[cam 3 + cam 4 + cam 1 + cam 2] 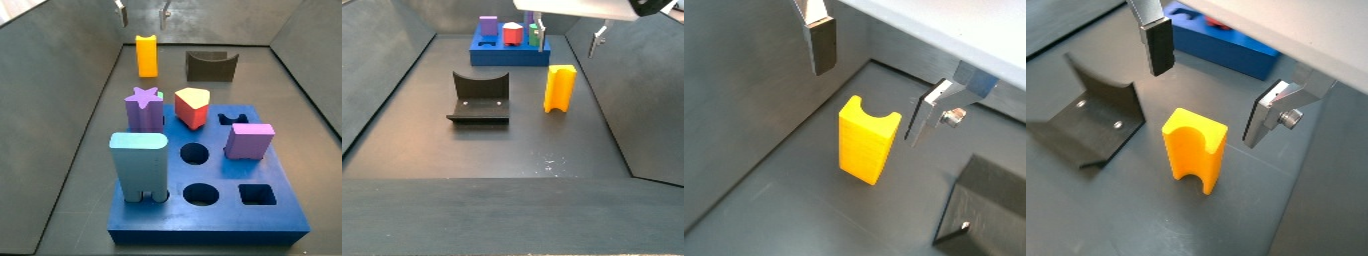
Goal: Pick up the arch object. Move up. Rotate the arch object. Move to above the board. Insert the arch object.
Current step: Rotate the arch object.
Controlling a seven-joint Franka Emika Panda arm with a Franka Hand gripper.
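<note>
The fixture (478, 98) sits nearest, beside the upright arch object (559, 88). Above it hangs the gripper (1207, 82), spread wide and empty, with the board (508, 46) beyond.

gripper (1207, 85) above arch object (1194, 150), sides clear

No text, label, brand, number or sign could be read in any view. The arch object (560, 88), the board (214, 190) and the fixture (478, 97) all showed plain, unmarked faces. The tool (871, 75), hanging open above the arch object, carried no legible marking on its silver fingers (822, 40).
</note>
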